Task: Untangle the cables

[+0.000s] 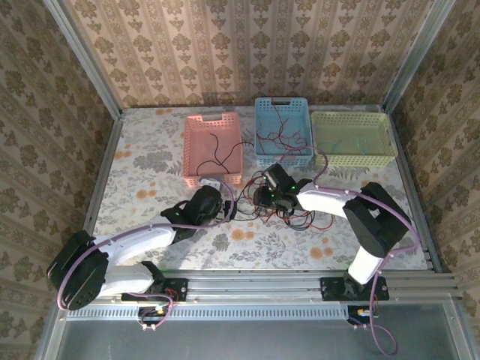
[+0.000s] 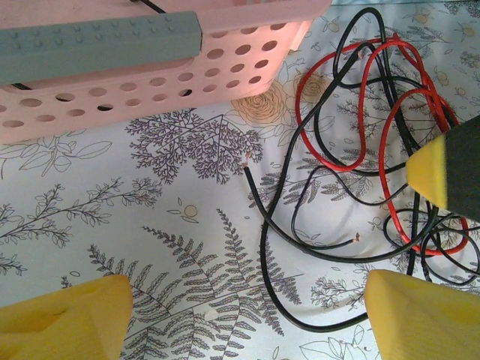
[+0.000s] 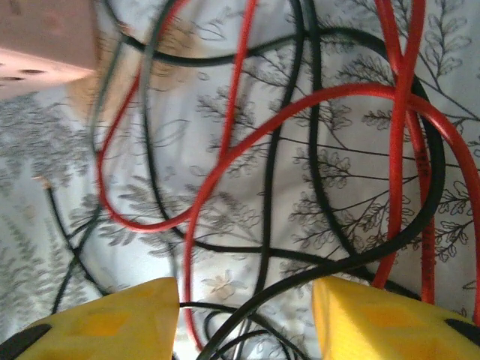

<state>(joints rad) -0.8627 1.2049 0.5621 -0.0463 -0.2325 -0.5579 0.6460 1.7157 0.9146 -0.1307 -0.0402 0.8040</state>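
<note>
The cables [image 2: 382, 154], thin red and black strands, lay in a loose knot on the flowered counter [image 1: 150, 176], just in front of the blue basket [image 1: 283, 159] and near the front corner of the pink basket [image 1: 189, 150]. The left end effector [image 2: 244, 322] hung over the knot's left edge with its fingers spread wide, gripping nothing; a black loop lay on the counter beneath the gap. The right end effector [image 3: 244, 300] sat low over the knot, its fingers partly apart. Red and black strands crossed the gap, but none looked pinched. More strands lay inside the pink and blue baskets, and a pale green basket [image 1: 352, 160] stood just to the right of the blue one.
</note>
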